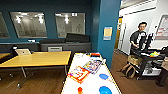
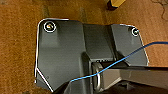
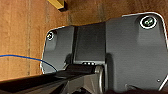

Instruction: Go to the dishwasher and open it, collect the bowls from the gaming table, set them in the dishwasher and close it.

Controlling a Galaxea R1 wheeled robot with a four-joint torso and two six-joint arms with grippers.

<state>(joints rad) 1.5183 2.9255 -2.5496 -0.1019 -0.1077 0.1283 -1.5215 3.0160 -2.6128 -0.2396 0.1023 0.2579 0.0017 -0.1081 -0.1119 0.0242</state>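
Left wrist plate (image 2: 62, 55): dark grey, rounded corners, pale edge
Left plate fittings (image 2: 49, 26): round, white-ringed, at the corners
Left cable (image 2: 130, 56): thin, blue, crossing the plate
Right wrist plate (image 3: 140, 55): dark grey, same shape
Right fitting (image 3: 148, 22): round, white ring, greenish centre
Right cable (image 3: 27, 58): thin, blue

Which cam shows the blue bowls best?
Head view: both bowls sit on the gaming table's white top, near the board-game boxes. The wrist views show wooden floor and robot parts instead.

Wooden floor (image 3: 22, 37), yellow table leg (image 3: 58, 4)
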